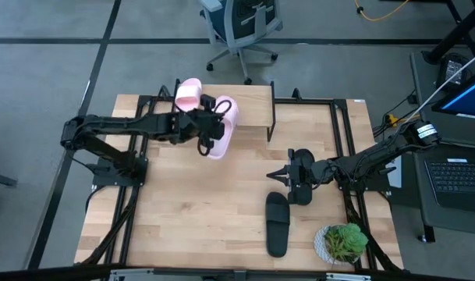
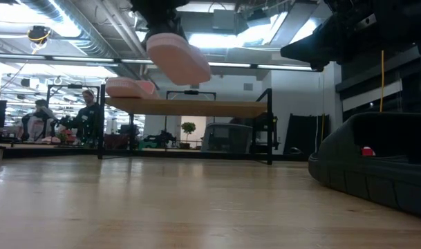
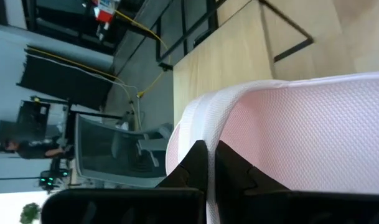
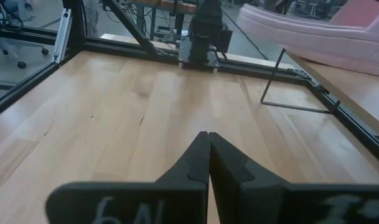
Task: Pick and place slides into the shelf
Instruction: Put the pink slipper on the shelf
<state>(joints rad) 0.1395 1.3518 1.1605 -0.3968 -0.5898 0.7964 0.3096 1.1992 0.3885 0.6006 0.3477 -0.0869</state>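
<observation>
A pale pink slide (image 1: 221, 129) hangs in the air beside the shelf (image 1: 249, 105), with my left gripper (image 1: 207, 133) shut on it; the low view shows it tilted above the plank (image 2: 189, 107). A second pink slide (image 1: 189, 94) lies sole down on the shelf's left end. A black slide (image 1: 277, 225) lies flat on the table at the near right. My right gripper (image 1: 274, 176) hovers shut and empty just beyond that slide, pointing toward the table's left. My left gripper pinches a thin pale edge of the pink slide (image 3: 209, 124) between its two fingers, coming from the table's left and slanting a little downward. Whether that edge belongs to the strap or the sole rim, I cannot tell. The slide is lifted clear, tilted.
A potted plant (image 1: 342, 242) stands at the table's near right corner. Black frame rails (image 1: 342, 133) run around the table. A laptop (image 1: 455, 176) is off to the right, an office chair (image 1: 241, 27) beyond the far edge. People (image 2: 41, 117) sit in the room behind.
</observation>
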